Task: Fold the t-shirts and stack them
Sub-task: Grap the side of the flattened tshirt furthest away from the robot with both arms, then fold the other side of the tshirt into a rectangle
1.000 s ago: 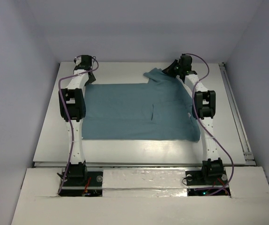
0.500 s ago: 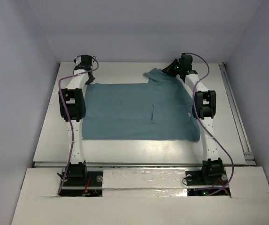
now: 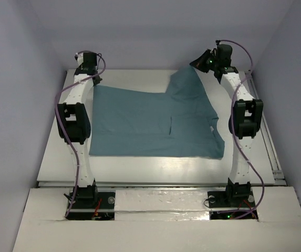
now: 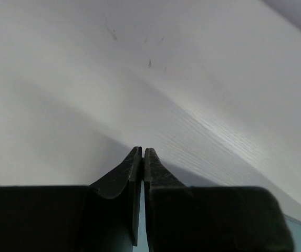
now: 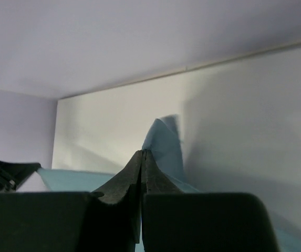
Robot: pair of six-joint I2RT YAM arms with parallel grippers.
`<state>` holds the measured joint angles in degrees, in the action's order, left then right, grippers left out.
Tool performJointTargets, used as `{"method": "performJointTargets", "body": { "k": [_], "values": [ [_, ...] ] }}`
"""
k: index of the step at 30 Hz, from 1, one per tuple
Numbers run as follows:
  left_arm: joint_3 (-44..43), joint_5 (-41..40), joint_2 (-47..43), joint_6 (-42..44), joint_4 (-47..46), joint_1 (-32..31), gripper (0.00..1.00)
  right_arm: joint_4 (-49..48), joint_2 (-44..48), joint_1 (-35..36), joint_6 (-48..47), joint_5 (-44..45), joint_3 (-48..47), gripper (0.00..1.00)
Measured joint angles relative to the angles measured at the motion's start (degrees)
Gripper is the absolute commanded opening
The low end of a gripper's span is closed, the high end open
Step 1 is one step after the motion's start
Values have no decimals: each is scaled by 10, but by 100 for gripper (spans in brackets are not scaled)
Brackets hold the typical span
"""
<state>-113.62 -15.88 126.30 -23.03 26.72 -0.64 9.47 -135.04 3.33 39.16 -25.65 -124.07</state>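
Raised since earlier, left tool (image 4: 141, 153) and right tool (image 5: 141, 154), both clamped on the t-shirt (image 3: 155, 123), lift its far edge off the desk (image 3: 139, 169).

I saw plain lavender walls (image 3: 155, 31) rising beyond the left claw (image 4: 142, 152) and right claw (image 5: 141, 153), boxing in the white tabletop (image 3: 139, 168).

T-shirt (image 3: 139, 126): thin, soft cloth, matt, with shallow creases. Bench (image 3: 155, 165): white, smooth, slight sheen. Fine grain lines and a few dark specks show in the left wrist view. Jaws: matt black, plastic in look. Arm links (image 3: 83, 157): smooth white casing. Walls (image 3: 155, 31): pale, matt, smooth.
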Motion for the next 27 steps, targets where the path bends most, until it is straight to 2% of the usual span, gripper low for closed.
{"method": "performJointTargets", "body": {
  "k": [5, 10, 14, 18, 27],
  "values": [
    [42, -5, -50, 1, -10, 0, 0, -10, 114, 0, -15, 9, 154, 0],
    [142, -11, -100, 3, -24, 4, 0, -4, 226, 0, -30, 35, 332, 0],
    [209, -11, -130, 2, -30, 16, 0, 9, 315, 0, -45, 64, 439, 0],
    [237, -11, -145, 2, -35, 24, 0, 22, 404, -3, -61, 95, 516, 0],
    [262, 7, -172, -3, -51, 25, 0, 78, 559, -4, -96, 168, 626, 0]
  ]
}}
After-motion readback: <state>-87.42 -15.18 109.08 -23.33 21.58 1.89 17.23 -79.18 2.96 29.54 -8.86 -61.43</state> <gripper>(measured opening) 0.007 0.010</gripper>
